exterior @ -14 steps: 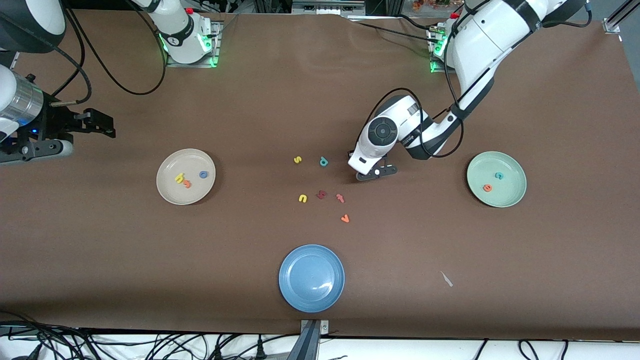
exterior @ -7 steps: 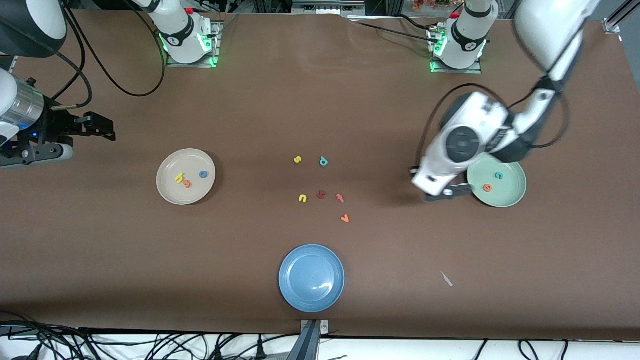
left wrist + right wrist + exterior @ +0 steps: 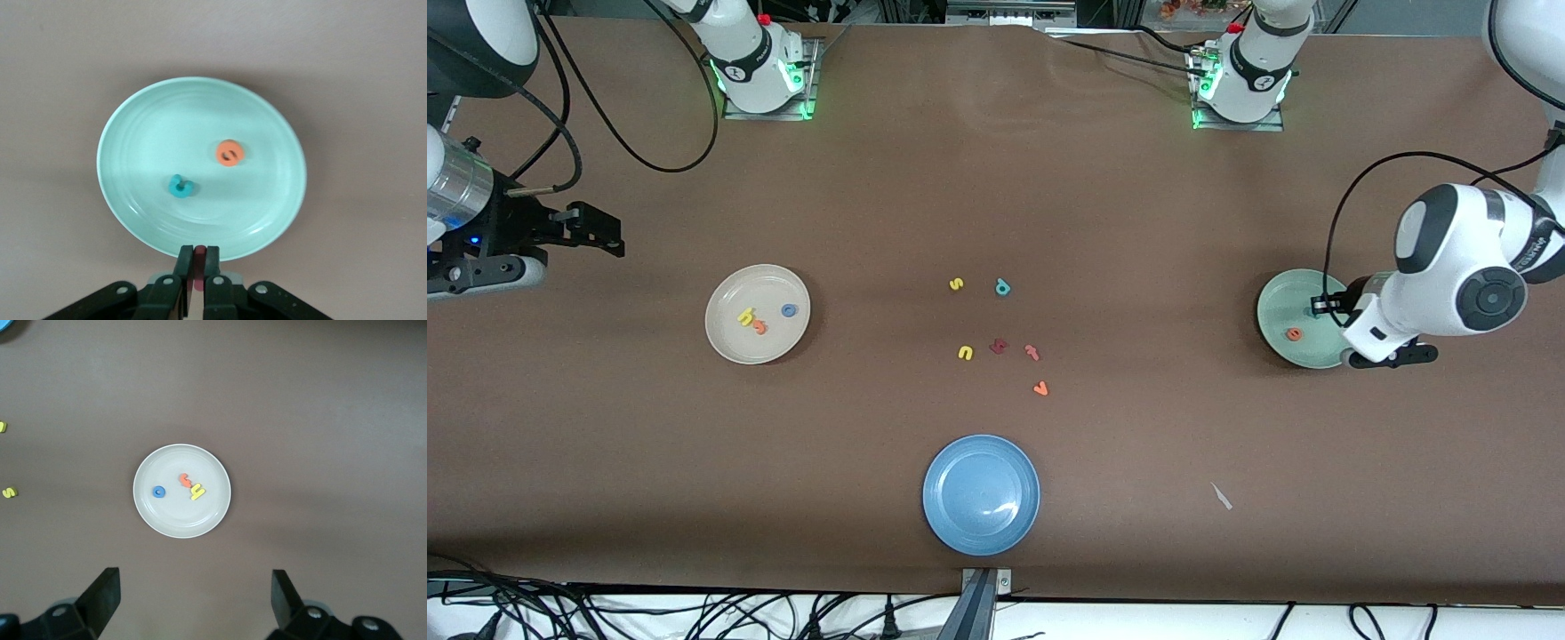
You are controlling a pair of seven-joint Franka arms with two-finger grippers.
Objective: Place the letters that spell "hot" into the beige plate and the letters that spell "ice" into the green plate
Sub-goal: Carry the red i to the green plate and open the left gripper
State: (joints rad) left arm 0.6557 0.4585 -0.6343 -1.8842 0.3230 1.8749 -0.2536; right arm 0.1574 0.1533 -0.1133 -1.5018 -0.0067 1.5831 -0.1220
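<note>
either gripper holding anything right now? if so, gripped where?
Left gripper, over the green plate: fingers shut on a small dark red piece, likely the i, pinched by its sides at the fingertips. Right gripper: open, empty, waiting.

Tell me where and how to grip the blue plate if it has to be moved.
Take the blue plate by its rim, coming down from above at the edge farthest from the front camera, one finger inside and one outside. It lies flat and shallow and is probably too wide to span, so only the raised lip offers a hold; nothing lies beside that edge.
</note>
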